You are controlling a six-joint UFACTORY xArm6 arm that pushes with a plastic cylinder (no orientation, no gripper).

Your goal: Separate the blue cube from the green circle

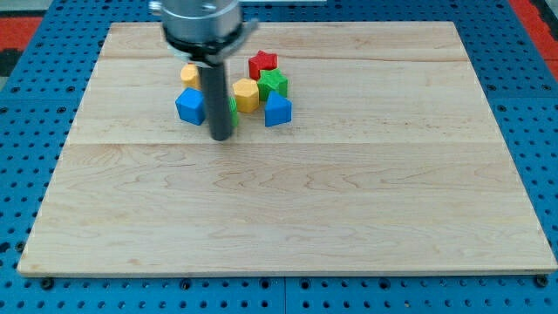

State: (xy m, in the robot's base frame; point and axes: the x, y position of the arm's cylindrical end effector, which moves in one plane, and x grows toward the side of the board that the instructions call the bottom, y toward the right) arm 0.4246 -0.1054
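Nearest the camera, bare pale wooden tabletop [288, 218] fills the near half, nothing on it. All blocks sit in one cluster near the far edge, a little toward the view's left of centre.

Dark straight rod comes down from the grey arm mount [202, 22] at the far edge; my tip [221, 138] rests on the wood at the near side of the cluster. No pincer on this rig, just the rod, holding nothing.

Blue cube [190, 105] is at the cluster's left, just beside the rod on the view's left, slightly farther back than my tip. Cube is squat, no clear long axis; one flat face faces the near edge, so it sits turned only a little off square to the tabletop sides.

Green circle block [233, 110]: only a green sliver shows right behind the rod on its right side, mostly hidden; shape cannot be confirmed. Rod stands between blue cube and this green piece. Contact cannot be told.

Others: yellow round block [189, 73] behind the blue cube; yellow hexagon-ish block [247, 94] right of the rod; green star-like block [274, 84] beside it; red star block [262, 63] farthest back; blue pointed-top block [277, 110] at the cluster's near right.
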